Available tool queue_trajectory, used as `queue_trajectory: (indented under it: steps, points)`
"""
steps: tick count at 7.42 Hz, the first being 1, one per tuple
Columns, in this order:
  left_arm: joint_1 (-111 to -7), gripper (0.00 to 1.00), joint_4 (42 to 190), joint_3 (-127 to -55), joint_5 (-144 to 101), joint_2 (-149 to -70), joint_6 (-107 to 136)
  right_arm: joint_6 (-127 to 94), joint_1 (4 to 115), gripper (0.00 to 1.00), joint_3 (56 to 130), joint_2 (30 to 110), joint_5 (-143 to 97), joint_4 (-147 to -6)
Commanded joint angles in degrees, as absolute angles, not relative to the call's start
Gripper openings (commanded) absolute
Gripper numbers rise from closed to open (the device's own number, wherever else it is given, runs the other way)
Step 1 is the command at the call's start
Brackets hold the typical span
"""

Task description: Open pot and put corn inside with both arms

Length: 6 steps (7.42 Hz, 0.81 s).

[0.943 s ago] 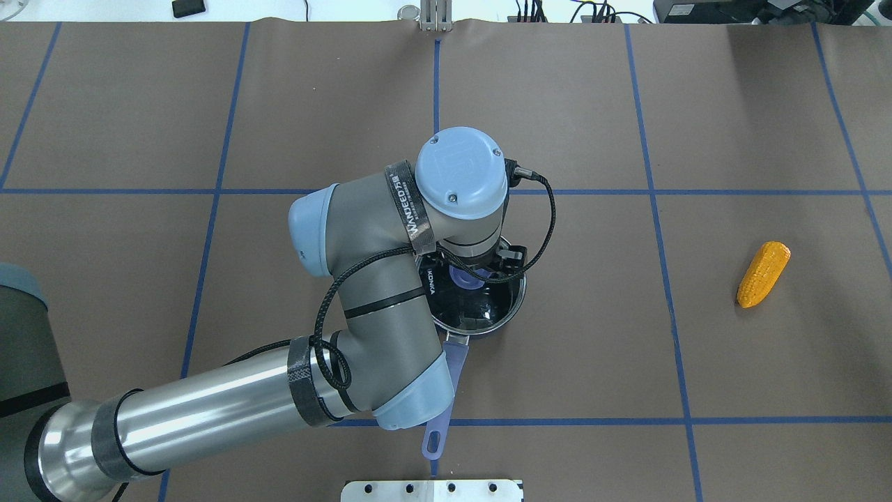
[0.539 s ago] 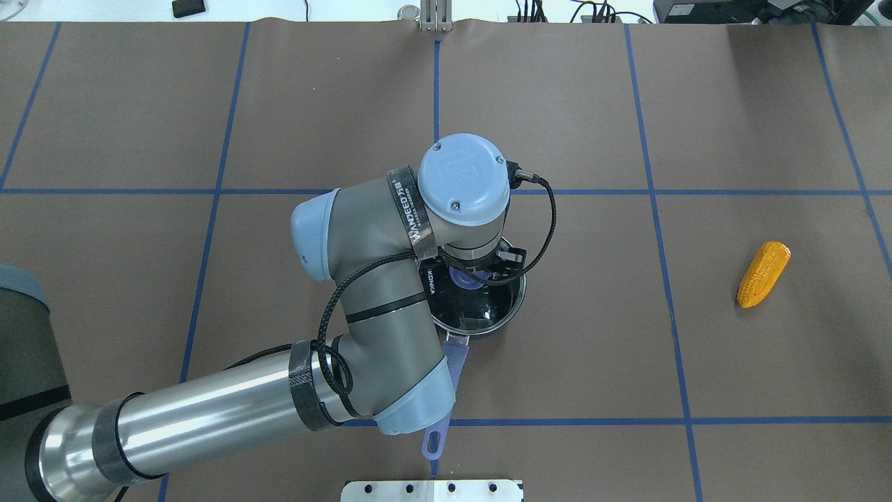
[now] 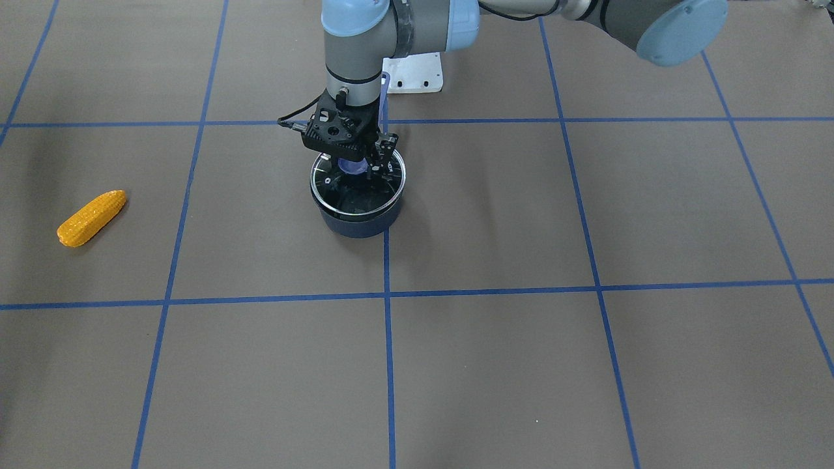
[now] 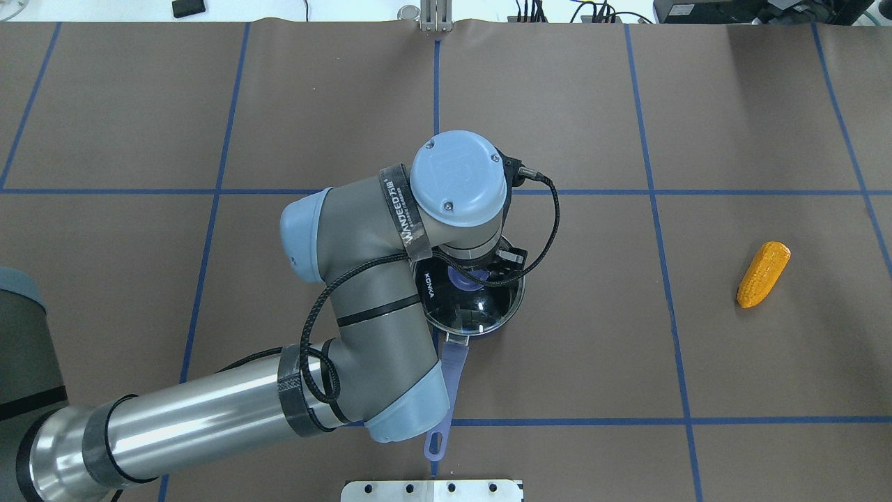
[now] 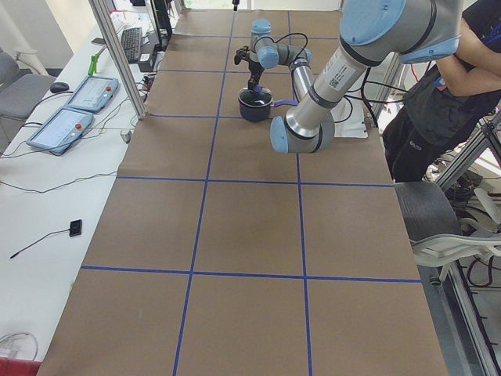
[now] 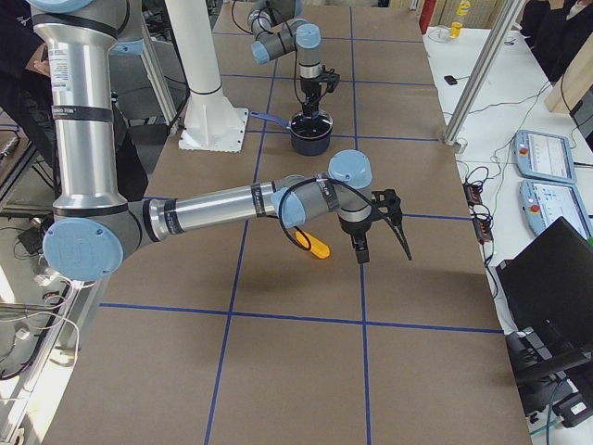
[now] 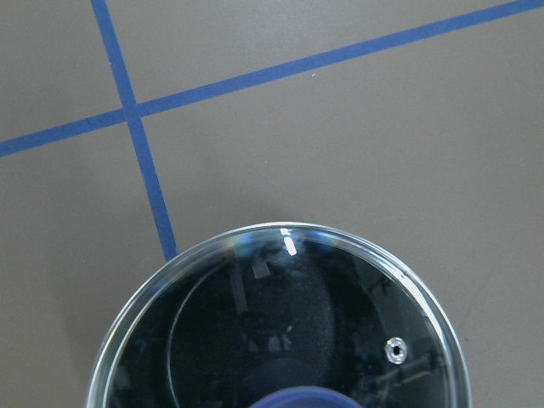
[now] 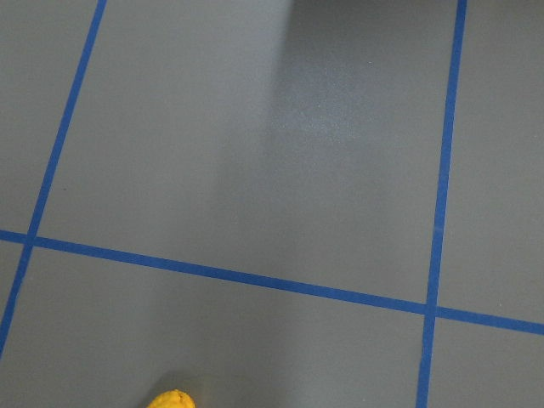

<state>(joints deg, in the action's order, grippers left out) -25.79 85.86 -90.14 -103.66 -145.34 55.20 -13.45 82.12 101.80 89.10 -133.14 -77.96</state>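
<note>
A dark blue pot (image 3: 357,225) with a glass lid (image 3: 355,195) stands mid-table; its purple handle (image 4: 449,387) points toward the robot's base. My left gripper (image 3: 357,167) reaches straight down and is closing on the lid's purple knob (image 4: 463,279). The left wrist view shows the lid (image 7: 280,331) right below. The yellow-orange corn (image 4: 763,274) lies on the mat far to the right, at the left in the front view (image 3: 91,217). My right gripper (image 6: 380,232) hovers just beyond the corn (image 6: 315,246); it is open.
The brown mat (image 4: 557,125) has blue tape grid lines. The white base plate (image 4: 432,490) is at the near edge. A person (image 5: 438,78) stands by the robot. Teach pendants (image 6: 547,153) lie on the side bench beside an aluminium post (image 6: 482,74).
The left arm's wrist has shifted slightly left and back. The lid has not been raised. The corn has not moved.
</note>
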Motion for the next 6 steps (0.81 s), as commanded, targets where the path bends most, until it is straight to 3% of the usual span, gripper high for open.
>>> queue_trajectory:
  steps: [1, 3, 6]
  points:
    - [-26.4, 0.0, 80.9, -98.9, -104.1, -141.4, 50.0, -13.5, 82.1, 1.0, 101.9, 89.0, -133.2, -78.0]
    - [-31.2, 0.0, 78.2, -107.6, -105.1, -132.5, 41.1, -13.5, 82.1, 1.0, 101.8, 89.0, -133.2, -78.0]
    - [-42.9, 0.0, 79.7, -113.5, -113.4, -116.6, 19.9, -13.6, 81.8, 1.0, 101.9, 89.0, -133.2, -78.0]
